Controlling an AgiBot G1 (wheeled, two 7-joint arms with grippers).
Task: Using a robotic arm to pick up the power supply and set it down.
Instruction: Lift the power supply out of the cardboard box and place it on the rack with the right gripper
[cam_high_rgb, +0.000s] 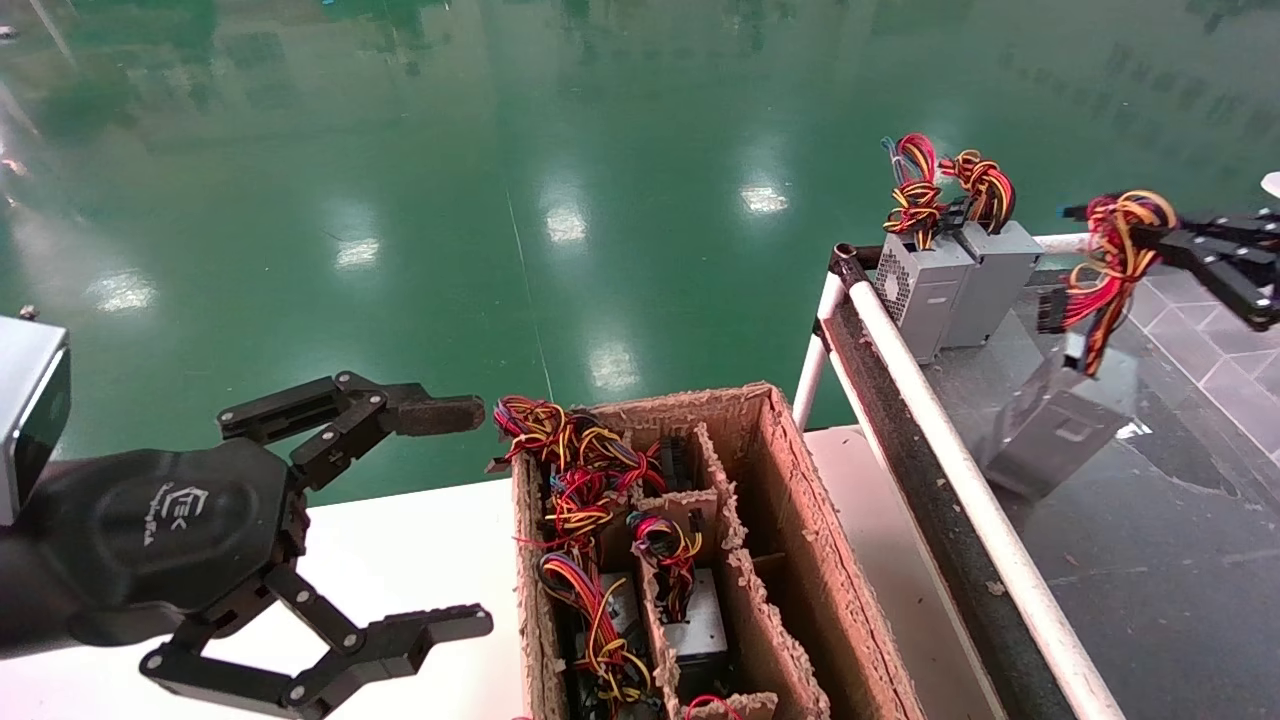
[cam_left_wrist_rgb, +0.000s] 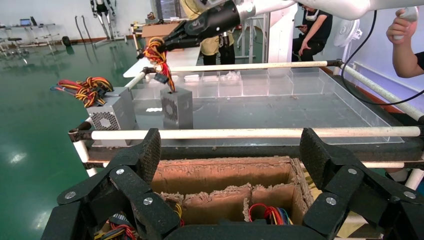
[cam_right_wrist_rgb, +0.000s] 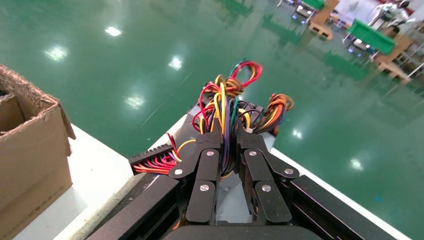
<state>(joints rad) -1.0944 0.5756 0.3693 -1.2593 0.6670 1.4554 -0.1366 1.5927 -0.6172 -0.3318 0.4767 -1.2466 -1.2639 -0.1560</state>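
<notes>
My right gripper (cam_high_rgb: 1150, 238) is shut on the red, yellow and black wire bundle (cam_right_wrist_rgb: 223, 107) of a grey power supply (cam_high_rgb: 1050, 420). The box hangs tilted from its wires, low over the grey tray (cam_high_rgb: 1180, 560); I cannot tell whether it touches. In the left wrist view the same power supply (cam_left_wrist_rgb: 176, 107) stands under the right gripper (cam_left_wrist_rgb: 167, 45). In the right wrist view the right gripper (cam_right_wrist_rgb: 229, 137) clamps the wires, with the grey body below. My left gripper (cam_high_rgb: 470, 515) is open beside the cardboard box (cam_high_rgb: 770, 500), holding nothing; the left wrist view shows this gripper (cam_left_wrist_rgb: 231, 150) spread above the box.
The divided cardboard box holds several more wired units (cam_high_rgb: 600, 560). Two grey units (cam_high_rgb: 950, 280) stand upright at the tray's far corner. A white pipe rail (cam_high_rgb: 940, 420) runs between box and tray. People (cam_left_wrist_rgb: 405, 40) stand beyond the tray.
</notes>
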